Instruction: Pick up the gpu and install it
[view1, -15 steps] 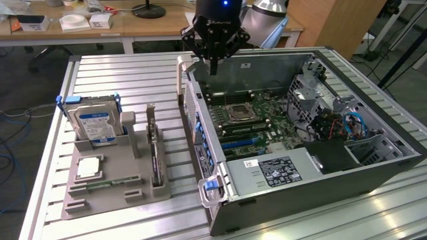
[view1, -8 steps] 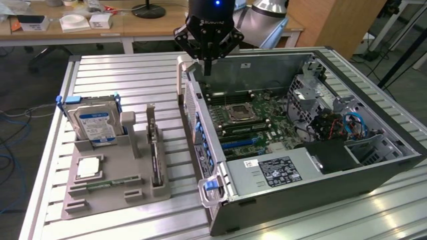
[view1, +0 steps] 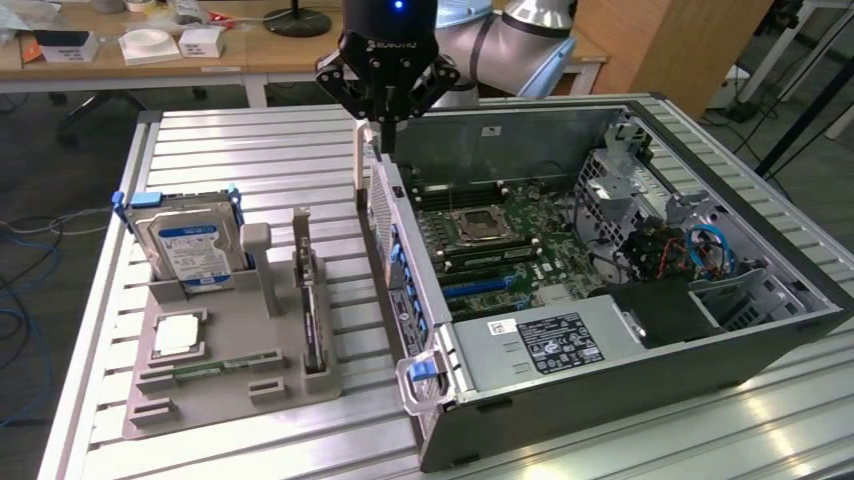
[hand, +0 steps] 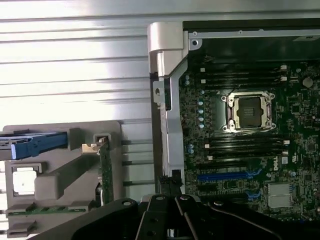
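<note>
So in the exterior view the gripper (view1: 378, 122) hangs up above the computer case (view1: 601, 400), over the case wall that faces the parts rack. Its jaws are pinched fully together with nothing between them. The gpu (view1: 310, 310) isn't touching it at all. It's parked in the grey holder (view1: 200, 400), which sits just beside the case on the exterior view's left, and it's in the holder slot closest to the case. The card stands on its long edge, thin as a blade from here, with its long axis running parallel to that case wall. Its silver bracket (view1: 302, 228) sticks up at the end pointing toward the far end of the case, and the dark board runs back toward the case's near end. Further out from the case, the same holder has a blue-labelled hard drive (view1: 187, 250) standing upright. Inside the case you can see the CPU socket (view1: 481, 225) on the motherboard. Over in the wrist view the gripper (hand: 167, 225) is just dark linkage drawn in tight, holding nothing. The gpu (hand: 105, 172) shows edge-on as a thin strip in the grey holder (hand: 60, 165). A bit of bare slatted table (hand: 135, 165) lies between it and the computer case (hand: 167, 75). Its long axis lines up with the case's silver frame edge. The silver bracket (hand: 91, 147) caps the end that's level with the hard drive (hand: 35, 144), on the side of the card facing away from the case. The CPU socket (hand: 248, 112) sits deeper inside the case.
</note>
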